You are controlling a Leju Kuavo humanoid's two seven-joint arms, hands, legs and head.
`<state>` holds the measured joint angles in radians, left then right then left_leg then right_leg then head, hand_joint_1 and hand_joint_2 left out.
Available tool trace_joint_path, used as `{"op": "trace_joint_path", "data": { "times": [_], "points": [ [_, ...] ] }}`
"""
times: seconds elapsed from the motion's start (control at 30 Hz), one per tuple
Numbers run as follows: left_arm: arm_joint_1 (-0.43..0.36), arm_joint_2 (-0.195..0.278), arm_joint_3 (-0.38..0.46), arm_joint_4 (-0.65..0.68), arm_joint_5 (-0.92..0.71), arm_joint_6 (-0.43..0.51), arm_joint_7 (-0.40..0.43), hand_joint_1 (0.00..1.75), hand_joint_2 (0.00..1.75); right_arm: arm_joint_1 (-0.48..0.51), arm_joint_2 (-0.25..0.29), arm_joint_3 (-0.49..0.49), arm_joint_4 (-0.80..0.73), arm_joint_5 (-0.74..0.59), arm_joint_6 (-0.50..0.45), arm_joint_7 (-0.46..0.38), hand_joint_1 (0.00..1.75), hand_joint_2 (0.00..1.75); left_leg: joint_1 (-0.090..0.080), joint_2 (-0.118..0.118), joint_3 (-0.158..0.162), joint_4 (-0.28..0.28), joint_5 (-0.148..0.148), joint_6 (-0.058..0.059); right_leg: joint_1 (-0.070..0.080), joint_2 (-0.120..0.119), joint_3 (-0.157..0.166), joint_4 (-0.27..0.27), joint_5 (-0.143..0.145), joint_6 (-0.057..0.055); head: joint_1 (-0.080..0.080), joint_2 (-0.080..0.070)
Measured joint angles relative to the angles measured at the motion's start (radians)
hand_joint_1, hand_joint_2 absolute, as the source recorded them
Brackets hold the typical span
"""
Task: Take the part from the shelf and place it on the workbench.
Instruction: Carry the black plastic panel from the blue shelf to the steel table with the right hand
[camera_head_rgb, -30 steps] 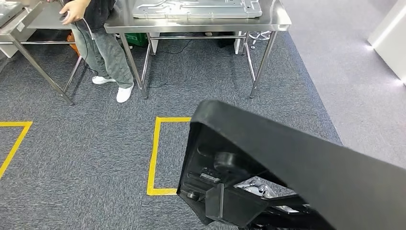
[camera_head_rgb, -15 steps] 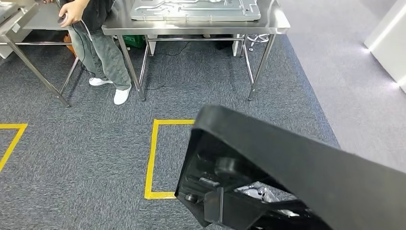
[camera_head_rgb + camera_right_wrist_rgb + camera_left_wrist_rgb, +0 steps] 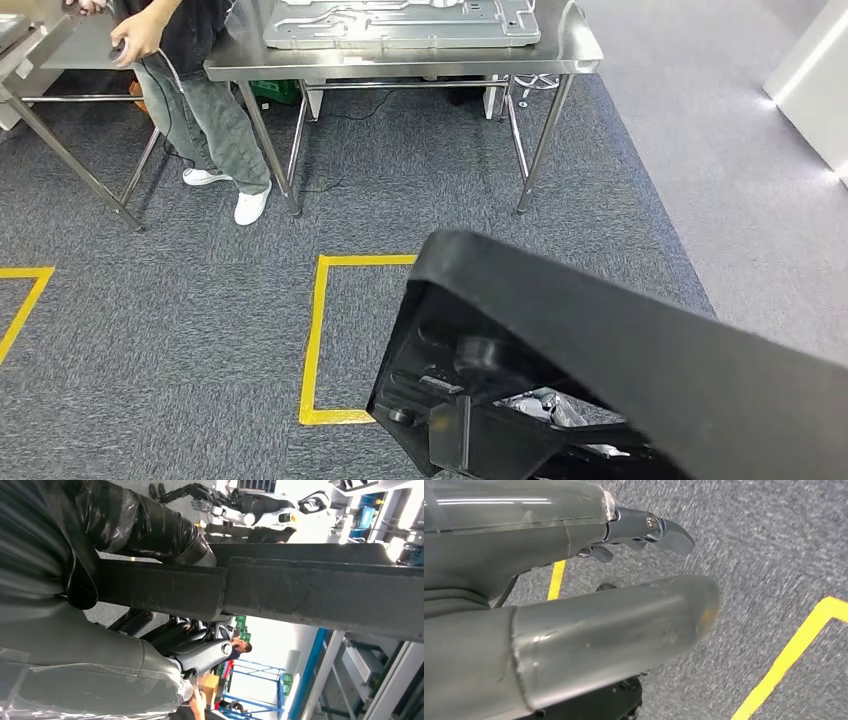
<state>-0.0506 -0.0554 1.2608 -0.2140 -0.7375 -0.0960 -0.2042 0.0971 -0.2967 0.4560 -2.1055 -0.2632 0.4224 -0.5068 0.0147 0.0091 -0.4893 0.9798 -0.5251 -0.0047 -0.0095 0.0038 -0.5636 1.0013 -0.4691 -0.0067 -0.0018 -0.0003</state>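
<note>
Evidently rigid and bulky, the black part (image 3: 620,340) is clamped along its edge by the right hand (image 3: 100,580); left hand (image 3: 574,615) holds nothing, fingers apart.

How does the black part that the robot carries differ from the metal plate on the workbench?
The black part is dark, matte and tilted in the air; the metal plate is silver, shiny and lies flat on the workbench. The part is close to the camera, the plate far ahead. Both are wide, flat pieces.

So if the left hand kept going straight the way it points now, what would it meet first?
Probably just the grey carpet: beyond the left hand nothing else lies in line, with a yellow floor line off to one side. Depth is unclear.
</note>
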Motion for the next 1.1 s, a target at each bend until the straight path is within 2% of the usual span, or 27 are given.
{"op": "trace_joint_path", "data": {
  "times": [0.03,0.07,0.13,0.17,0.2,0.23,0.27,0.3,0.33,0.37,0.4,0.47,0.53,0.57,0.6,0.67,0.7,0.73,0.77,0.8,0.87,0.9,0.93,1.03,1.07,1.1],
  "points": [
    [-0.001,0.0,0.0,0.0,-0.001,0.0,0.0,0.0,0.0,0.001,-0.001,0.0,-0.001,0.0,0.001,-0.001,1.75,1.75,0.001,0.0,-0.006,0.021,-0.012,-0.004,-0.002,0.001,0.007,-0.005,-0.001,-0.008,0.0,0.0],
    [-0.002,0.0,0.0,0.0,-0.001,-0.001,0.0,0.0,0.0,0.001,-0.001,0.0,-0.002,0.0,0.002,-0.002,1.75,1.75,0.002,0.0,-0.025,0.065,-0.034,-0.007,-0.003,0.001,0.015,-0.009,-0.004,-0.015,0.0,0.0],
    [-0.001,0.0,0.0,0.0,-0.002,-0.002,0.0,0.0,0.0,0.001,-0.001,0.0,-0.003,0.0,0.005,-0.003,1.75,1.75,0.002,-0.001,-0.105,0.209,-0.092,-0.01,0.001,0.0,0.029,-0.011,-0.015,-0.023,0.0,0.0],
    [0.001,0.0,0.0,0.0,-0.002,-0.002,0.0,0.0,0.0,0.002,-0.001,0.0,-0.003,0.0,0.006,-0.003,1.75,1.75,0.002,-0.001,-0.147,0.273,-0.108,-0.01,0.003,0.0,0.037,-0.012,-0.021,-0.025,0.0,0.0],
    [0.003,0.0,0.0,0.0,-0.002,-0.002,0.0,0.0,0.0,0.002,-0.001,0.0,-0.003,0.0,0.007,-0.004,1.75,1.75,0.001,-0.002,-0.175,0.305,-0.104,-0.009,0.005,0.002,0.046,-0.013,-0.028,-0.026,0.0,0.0],
    [0.004,0.0,0.0,0.0,-0.002,-0.003,0.0,0.0,0.0,0.003,-0.001,0.0,-0.003,0.0,0.007,-0.004,1.75,1.75,0.0,-0.002,-0.182,0.294,-0.076,-0.005,0.007,0.003,0.057,-0.013,-0.035,-0.026,0.0,0.0],
    [0.005,0.0,0.0,0.0,-0.002,-0.003,0.0,0.0,0.0,0.003,-0.001,0.0,-0.003,0.0,0.007,-0.004,1.75,1.75,-0.003,-0.003,-0.169,0.242,-0.031,0.002,0.009,0.004,0.069,-0.015,-0.042,-0.025,0.0,0.0],
    [0.006,0.001,0.0,0.0,-0.002,-0.003,0.0,0.0,0.0,0.003,-0.001,0.0,-0.003,0.0,0.007,-0.004,1.75,1.75,-0.007,-0.003,-0.143,0.166,0.018,0.013,0.01,0.005,0.081,-0.017,-0.05,-0.024,0.0,0.0],
    [0.006,0.003,0.0,0.0,-0.002,-0.003,0.0,0.0,0.0,0.003,-0.001,0.0,-0.003,0.0,0.006,-0.004,1.75,1.75,-0.012,-0.002,-0.118,0.097,0.053,0.023,0.012,0.005,0.092,-0.02,-0.057,-0.021,0.0,0.0],
    [0.005,0.005,0.0,0.0,-0.003,-0.003,0.0,0.0,0.0,0.003,-0.001,0.0,-0.003,0.0,0.006,-0.004,1.75,1.75,-0.017,-0.001,-0.098,0.046,0.071,0.032,0.012,0.006,0.099,-0.025,-0.063,-0.017,0.0,0.0],
    [0.005,0.006,0.0,0.0,-0.004,-0.003,-0.001,0.0,0.0,0.002,-0.001,0.0,-0.003,0.0,0.006,-0.004,1.75,1.75,-0.021,0.0,-0.088,0.017,0.076,0.039,0.011,0.007,0.105,-0.029,-0.067,-0.012,0.0,0.0],
    [0.005,0.007,0.0,0.0,-0.005,-0.004,-0.001,0.0,0.0,0.003,-0.001,0.001,-0.003,0.001,0.006,-0.006,1.75,1.75,-0.023,0.0,-0.076,0.001,0.068,0.047,0.009,0.007,0.112,-0.023,-0.062,0.002,0.0,0.0],
    [0.007,0.007,0.0,0.0,-0.007,-0.004,-0.003,0.0,0.0,0.0,-0.002,0.001,-0.003,0.0,0.005,-0.007,1.75,1.75,-0.017,-0.001,-0.054,-0.011,0.067,0.056,0.008,0.005,0.108,0.012,-0.065,0.014,0.0,0.0],
    [0.007,0.007,0.0,0.0,-0.008,-0.005,-0.003,0.0,0.0,-0.004,-0.002,0.0,-0.003,-0.001,0.005,-0.007,1.75,1.75,-0.014,-0.002,-0.042,-0.014,0.065,0.059,0.007,0.004,0.089,0.05,-0.079,0.02,0.0,0.0],
    [0.006,0.007,0.0,0.0,-0.009,-0.006,-0.004,0.0,0.0,-0.007,-0.002,0.0,-0.003,-0.002,0.004,-0.008,1.75,1.75,-0.013,-0.002,-0.034,-0.015,0.06,0.061,0.004,0.004,0.056,0.106,-0.101,0.025,0.0,0.0],
    [0.006,0.007,0.0,0.0,-0.01,-0.007,-0.005,0.0,0.0,-0.01,-0.002,-0.001,-0.002,-0.003,0.005,-0.008,1.75,1.75,-0.011,-0.002,-0.021,-0.015,0.047,0.061,-0.003,0.003,-0.036,0.229,-0.157,0.033,0.0,0.0],
    [0.007,0.007,0.0,0.0,-0.01,-0.008,-0.006,0.0,0.0,-0.009,-0.002,-0.001,-0.001,-0.004,0.005,-0.008,1.75,1.75,-0.01,-0.003,-0.013,-0.015,0.038,0.059,-0.006,0.002,-0.074,0.266,-0.177,0.036,0.0,0.0],
    [0.008,0.007,0.0,0.0,-0.011,-0.008,-0.006,0.0,0.0,-0.009,-0.003,-0.001,0.0,-0.004,0.005,-0.008,1.75,1.75,-0.008,-0.003,-0.002,-0.015,0.029,0.056,-0.009,0.002,-0.098,0.274,-0.182,0.039,0.0,0.0],
    [0.009,0.007,0.0,0.0,-0.012,-0.008,-0.006,0.0,0.0,-0.009,-0.003,-0.001,0.002,-0.004,0.005,-0.008,1.75,1.75,-0.006,-0.004,0.012,-0.015,0.019,0.052,-0.011,0.001,-0.106,0.251,-0.168,0.041,0.0,0.0],
    [0.009,0.007,0.0,0.0,-0.013,-0.009,-0.006,0.0,0.0,-0.009,-0.003,-0.001,0.002,-0.004,0.005,-0.008,1.75,1.75,-0.003,-0.005,0.027,-0.016,0.008,0.048,-0.012,0.0,-0.099,0.199,-0.13,0.042,0.0,0.0],
    [0.008,0.007,0.0,0.0,-0.015,-0.009,-0.006,0.0,0.0,-0.009,-0.003,-0.001,0.004,-0.004,0.006,-0.008,1.75,1.75,0.002,-0.006,0.057,-0.021,-0.013,0.038,-0.012,-0.006,-0.072,0.073,-0.019,0.04,0.0,0.0],
    [0.007,0.007,0.0,0.0,-0.016,-0.009,-0.007,0.0,0.0,-0.009,-0.003,-0.001,0.004,-0.004,0.006,-0.008,1.75,1.75,0.003,-0.007,0.07,-0.027,-0.023,0.031,-0.01,-0.01,-0.06,0.03,0.016,0.035,0.0,0.0],
    [0.006,0.007,0.0,0.0,-0.016,-0.009,-0.008,0.0,0.0,-0.009,-0.003,-0.001,0.005,-0.004,0.007,-0.008,1.75,1.75,0.003,-0.007,0.083,-0.036,-0.029,0.023,-0.007,-0.014,-0.052,0.008,0.034,0.029,0.0,0.0],
    [0.005,0.007,0.0,0.0,-0.017,-0.009,-0.011,0.0,0.0,-0.009,-0.004,-0.001,0.006,-0.004,0.008,-0.007,1.75,1.75,0.002,-0.006,0.111,-0.03,-0.029,0.001,-0.006,-0.01,-0.022,-0.009,0.029,0.001,-0.001,0.0],
    [0.004,0.007,0.0,0.0,-0.017,-0.009,-0.012,0.0,0.0,-0.009,-0.004,-0.001,0.005,-0.004,0.008,-0.007,1.75,1.75,0.003,-0.006,0.105,-0.006,-0.03,-0.003,-0.007,-0.008,-0.011,-0.012,0.028,-0.006,-0.001,0.0],
    [0.001,0.007,0.0,0.0,-0.018,-0.009,-0.012,0.0,0.0,-0.009,-0.004,-0.001,0.005,-0.004,0.008,-0.007,1.75,1.75,0.004,-0.006,0.085,0.035,-0.042,-0.005,-0.007,-0.007,-0.001,-0.014,0.025,-0.013,-0.001,0.0]
  ]
}}
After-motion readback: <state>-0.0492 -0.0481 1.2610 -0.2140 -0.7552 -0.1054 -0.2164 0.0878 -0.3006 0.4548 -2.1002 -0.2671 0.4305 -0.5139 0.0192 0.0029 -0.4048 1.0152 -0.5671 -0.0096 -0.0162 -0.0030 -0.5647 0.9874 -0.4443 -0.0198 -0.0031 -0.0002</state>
